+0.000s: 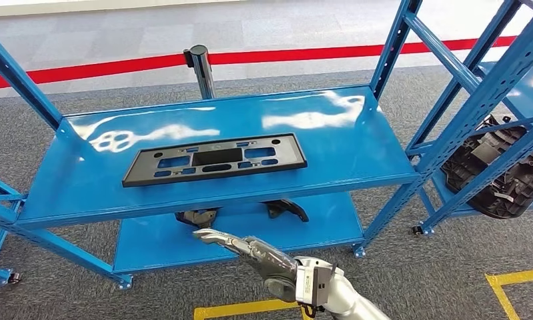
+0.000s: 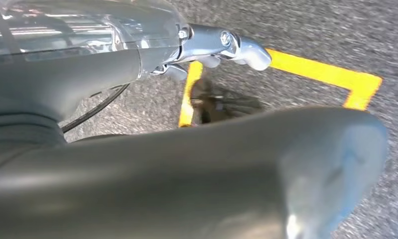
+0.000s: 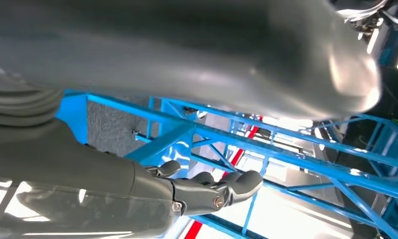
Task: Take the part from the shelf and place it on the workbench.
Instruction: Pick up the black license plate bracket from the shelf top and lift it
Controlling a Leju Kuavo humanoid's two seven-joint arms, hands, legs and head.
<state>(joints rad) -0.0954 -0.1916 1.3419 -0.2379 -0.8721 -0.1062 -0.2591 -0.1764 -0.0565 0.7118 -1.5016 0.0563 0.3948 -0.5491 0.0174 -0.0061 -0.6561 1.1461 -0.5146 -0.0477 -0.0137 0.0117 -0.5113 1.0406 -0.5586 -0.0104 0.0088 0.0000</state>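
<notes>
Head view: a flat black plastic panel with rectangular cutouts (image 1: 215, 159) lies on the glossy blue metal shelf (image 1: 343, 143), long axis across the view. It looks light, stiff and thin, best gripped along a long edge. Right hand (image 1: 247, 248) reaches forward, fingers extended and empty.

Left wrist view: left hand (image 2: 221, 47) hangs empty over yellow floor tape (image 2: 331, 74).

Right wrist view: fingers (image 3: 221, 188) spread, holding nothing.

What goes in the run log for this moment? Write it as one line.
part: flat on shelf | right hand: empty, fingers extended, below shelf edge | left hand: empty, over floor
</notes>
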